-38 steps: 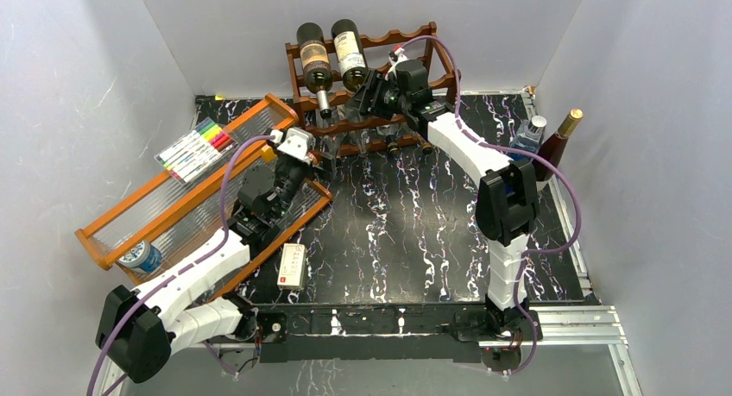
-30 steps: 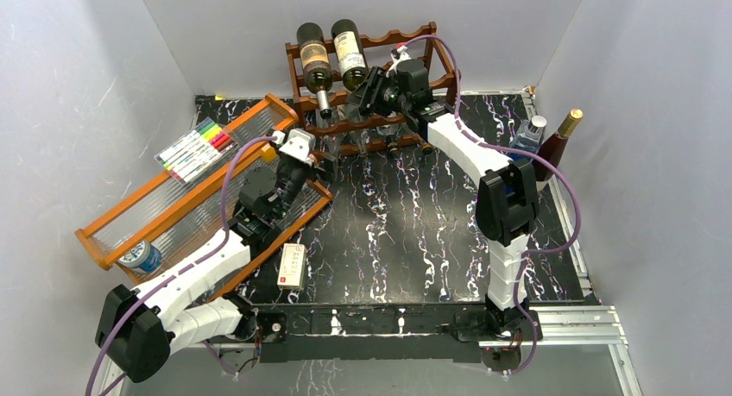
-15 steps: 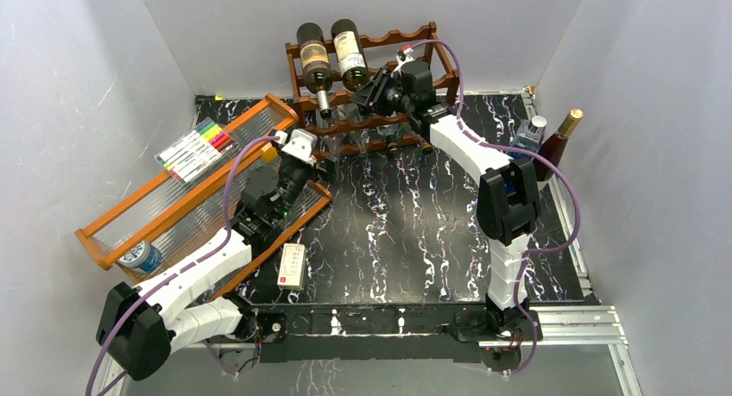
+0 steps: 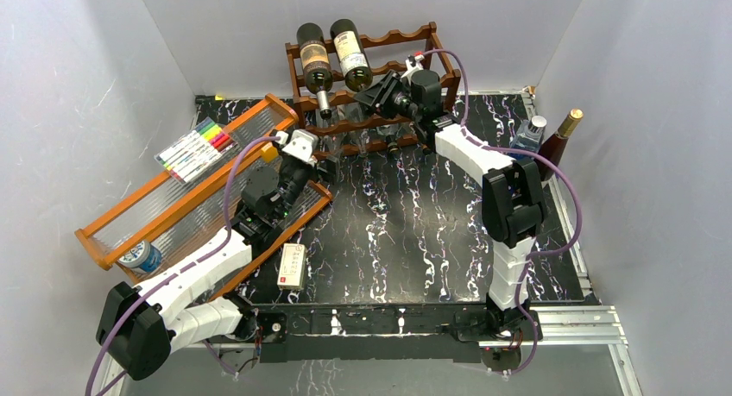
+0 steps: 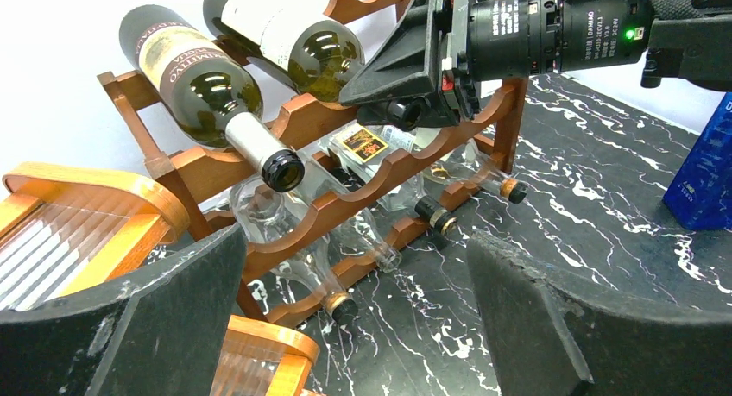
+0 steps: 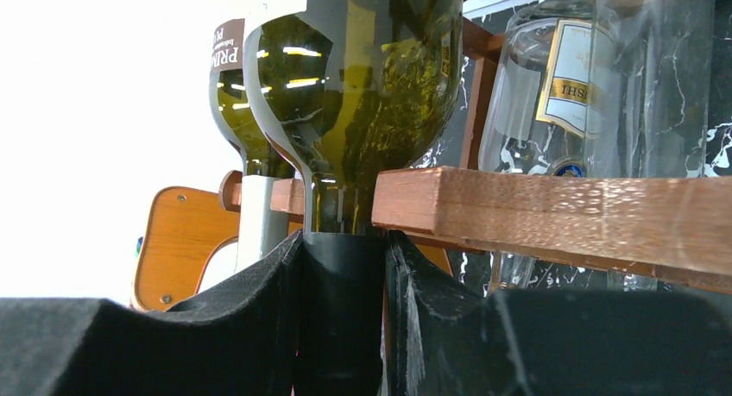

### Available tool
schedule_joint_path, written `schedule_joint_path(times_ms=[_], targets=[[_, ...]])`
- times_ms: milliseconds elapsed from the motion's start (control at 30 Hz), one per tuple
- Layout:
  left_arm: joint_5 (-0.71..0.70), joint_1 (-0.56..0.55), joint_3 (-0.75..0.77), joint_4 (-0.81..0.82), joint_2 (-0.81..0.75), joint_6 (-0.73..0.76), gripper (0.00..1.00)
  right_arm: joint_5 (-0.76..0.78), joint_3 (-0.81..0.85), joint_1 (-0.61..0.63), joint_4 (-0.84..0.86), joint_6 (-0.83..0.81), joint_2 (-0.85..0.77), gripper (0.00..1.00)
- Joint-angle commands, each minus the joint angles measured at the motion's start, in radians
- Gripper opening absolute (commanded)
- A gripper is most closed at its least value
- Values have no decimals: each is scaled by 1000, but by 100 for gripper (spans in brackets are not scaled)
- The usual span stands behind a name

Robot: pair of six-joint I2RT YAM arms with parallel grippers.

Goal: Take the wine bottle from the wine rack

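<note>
Now, right fingers (image 4: 369,92) gripping the wine bottle (image 6: 345,111) on the wine rack (image 4: 393,39)

White walls (image 4: 216,34) are enclosing the black marbled counter (image 4: 406,232). A second dark bottle (image 4: 312,55) is lying beside it on the top tier, two in all; only the right wrist view is showing the neck pinched. Left fingers (image 4: 321,161) are gaping, empty.

Right gripper (image 6: 341,327): closed on the dark-capped neck of the green wine bottle (image 6: 362,85). Both black pads (image 6: 259,301) touch the neck.

The bottle's body fills the 12 o'clock area. A wine rack rail (image 6: 552,215) runs from the neck toward 3 o'clock.

A second dark bottle (image 6: 231,111) with a brown label and pale neck lies just beside it at 10 o'clock.

A clear bottle (image 6: 552,77) with a pale label lies behind the rail at 2 o'clock.

Part of an orange wooden frame (image 6: 177,241) shows at 8 o'clock.
</note>
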Motion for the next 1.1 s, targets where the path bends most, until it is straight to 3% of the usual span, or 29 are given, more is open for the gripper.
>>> schedule_joint_path(times_ms=[0, 1067], targets=[[13, -8, 7, 48, -1, 4, 98, -42, -3, -11, 288, 34, -117, 0], [28, -17, 11, 38, 10, -4, 98, -94, -111, -46, 553, 346, -141, 0]])
